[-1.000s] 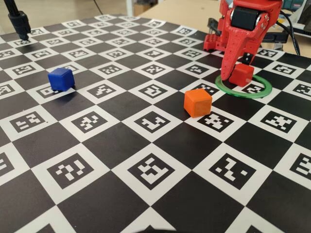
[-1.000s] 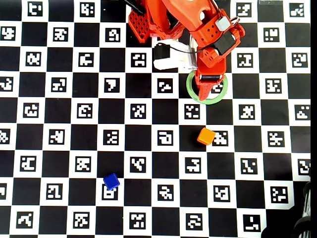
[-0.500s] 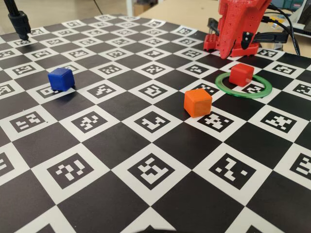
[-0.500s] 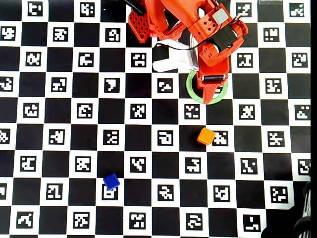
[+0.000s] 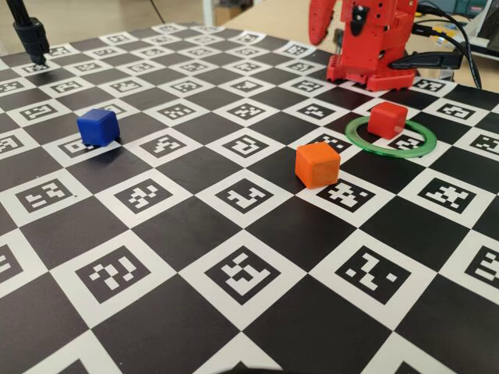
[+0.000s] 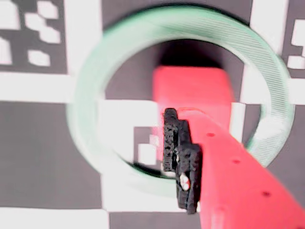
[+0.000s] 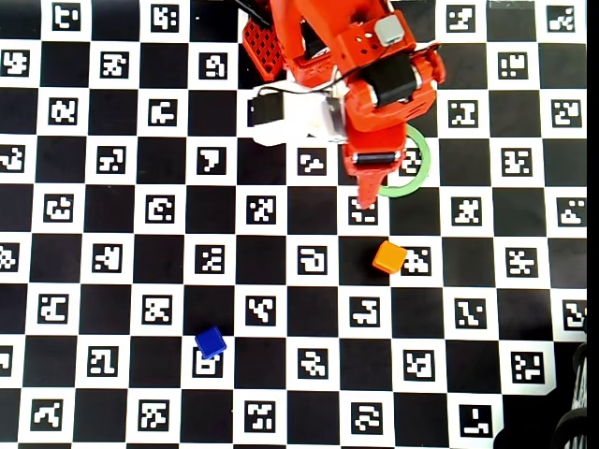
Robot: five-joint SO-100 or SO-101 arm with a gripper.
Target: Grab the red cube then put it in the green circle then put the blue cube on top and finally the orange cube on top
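The red cube (image 5: pixel 387 119) rests inside the green circle (image 5: pixel 405 148), toward its far side. In the wrist view the red cube (image 6: pixel 190 90) lies within the green circle (image 6: pixel 86 129), below one black finger pad (image 6: pixel 181 157); nothing is between the jaws. In the overhead view my gripper (image 7: pixel 363 192) hangs open above the circle's left edge and hides the red cube. The orange cube (image 5: pixel 317 164) sits just in front and left of the circle. The blue cube (image 5: pixel 97 127) is far to the left.
Everything stands on a black-and-white marker checkerboard (image 5: pixel 234 195). The arm's red base (image 5: pixel 374 58) is behind the circle, with cables (image 5: pixel 460 47) to its right. A black stand (image 5: pixel 31 35) is at the far left corner.
My gripper has lifted away from the red cube and swung a little left in the overhead view. The cube stays in the circle. The blue and orange cubes have not moved.
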